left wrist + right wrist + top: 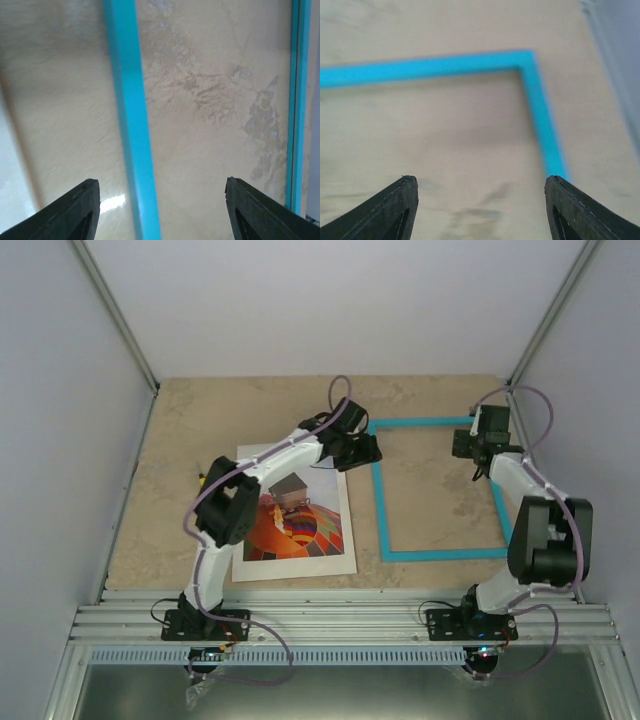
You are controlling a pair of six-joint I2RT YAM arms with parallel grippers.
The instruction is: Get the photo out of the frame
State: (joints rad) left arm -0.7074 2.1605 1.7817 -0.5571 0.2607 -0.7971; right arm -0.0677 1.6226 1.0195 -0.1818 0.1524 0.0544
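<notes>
Top external view shows my left gripper over the far left corner of the frame and my right gripper by its far right corner, both with fingers spread wide and gripping nothing, while the photo lies flat back toward my left elbow, just clear of the frame and partly under that arm. Bare table stretches ahead of my left hand, but the side wall stands close outside my right. Thin turquoise rails outline bare table; the photo is an orange-red balloon with a brown basket, bordered in white.
</notes>
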